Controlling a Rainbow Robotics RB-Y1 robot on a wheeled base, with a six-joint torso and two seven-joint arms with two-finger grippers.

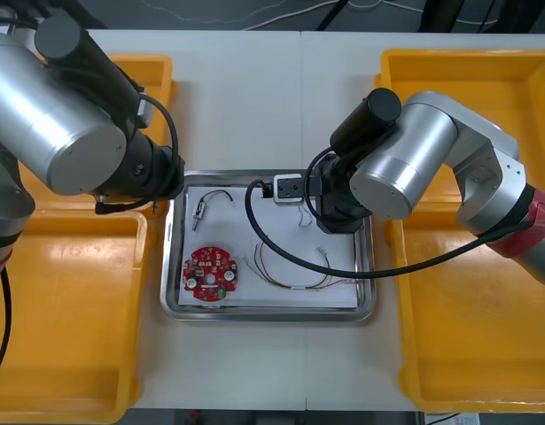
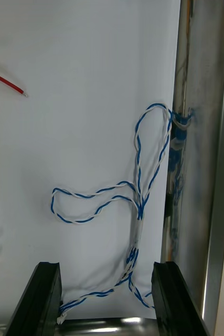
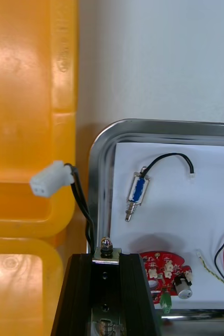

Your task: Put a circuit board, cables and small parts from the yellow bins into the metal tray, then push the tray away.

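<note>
Left to right. Yellow bins (image 1: 77, 292) line the tabletop's left edge. Just beside them, at the left edge of the metal tray (image 1: 268, 312), you see your left gripper (image 3: 105, 257). Its fingers are closed on a small metal part (image 3: 107, 244), whose black cable (image 3: 83, 202) rises to a white connector (image 3: 49, 178) (over the bin rim). In the tray:

- The round red circuit board (image 1: 210, 274) lies toward the near left corner.
- A second small metal part (image 3: 138, 190) lies toward the far left corner.
- Red and yellow cables (image 1: 294, 276) lie along the near edge.

Your right gripper (image 2: 106, 265) is over the far right corner. Its fingers are spread wide and grip nothing, and the twisted blue and white cable (image 2: 138, 199) lies between them, against the tray wall.
</note>
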